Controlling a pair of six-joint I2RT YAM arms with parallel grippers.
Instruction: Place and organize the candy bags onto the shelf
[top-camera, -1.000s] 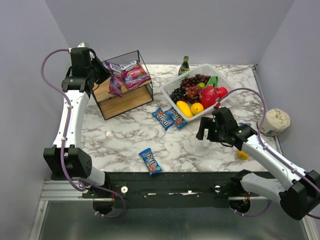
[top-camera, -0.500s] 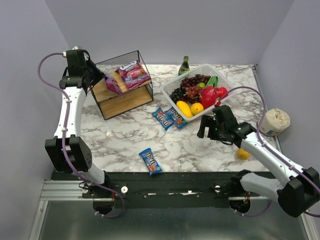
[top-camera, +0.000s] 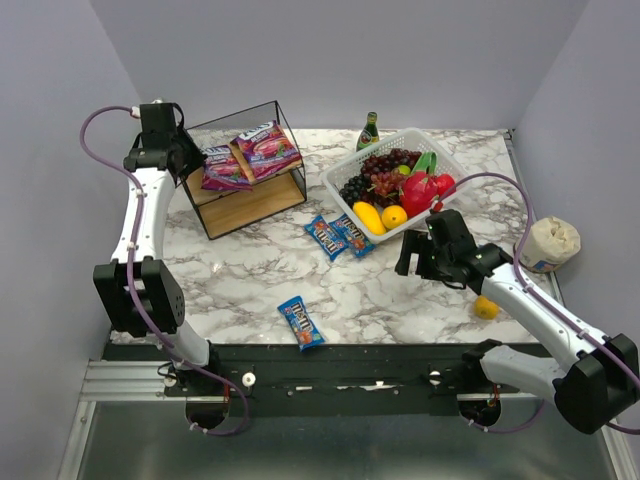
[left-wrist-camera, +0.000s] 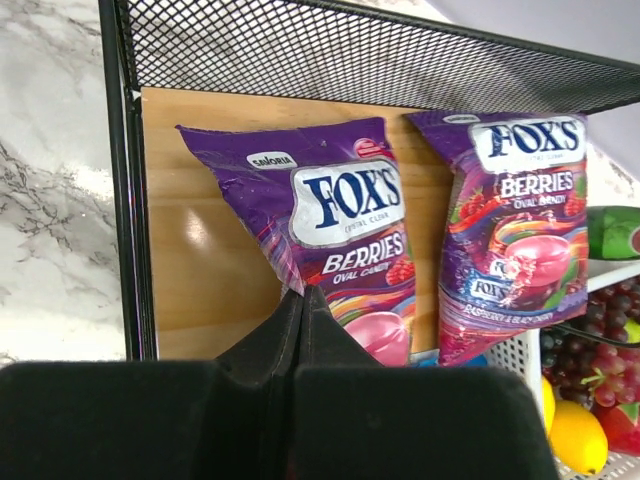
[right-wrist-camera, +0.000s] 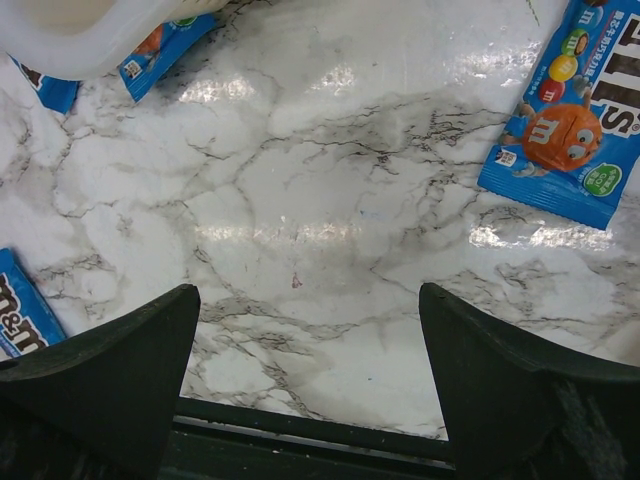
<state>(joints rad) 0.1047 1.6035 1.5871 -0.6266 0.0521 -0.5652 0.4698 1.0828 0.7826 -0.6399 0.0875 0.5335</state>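
The shelf (top-camera: 250, 205), a black wire rack with wooden boards, stands at the back left. Two purple candy bags lie side by side on its top board (left-wrist-camera: 200, 220): the left one (top-camera: 222, 168) (left-wrist-camera: 335, 225) and the right one (top-camera: 266, 147) (left-wrist-camera: 515, 220). My left gripper (top-camera: 185, 160) (left-wrist-camera: 302, 293) is at the shelf's left edge, shut on the left bag's near corner. Blue packets lie on the marble: two together (top-camera: 340, 236) and one near the front edge (top-camera: 301, 322). My right gripper (top-camera: 412, 258) (right-wrist-camera: 308, 292) is open and empty above the marble, with a blue packet (right-wrist-camera: 570, 130) ahead to its right.
A white lattice basket (top-camera: 350, 210) of fruit stands right of the shelf, with a green bottle (top-camera: 369, 131) behind it. A small orange fruit (top-camera: 484, 308) and a white roll (top-camera: 547, 243) sit at the right. The basket's edge (right-wrist-camera: 90, 30) shows in the right wrist view.
My left gripper has swung the purple bag from hanging at the shelf's left edge to lying flat on the top board. The right arm has hardly moved.
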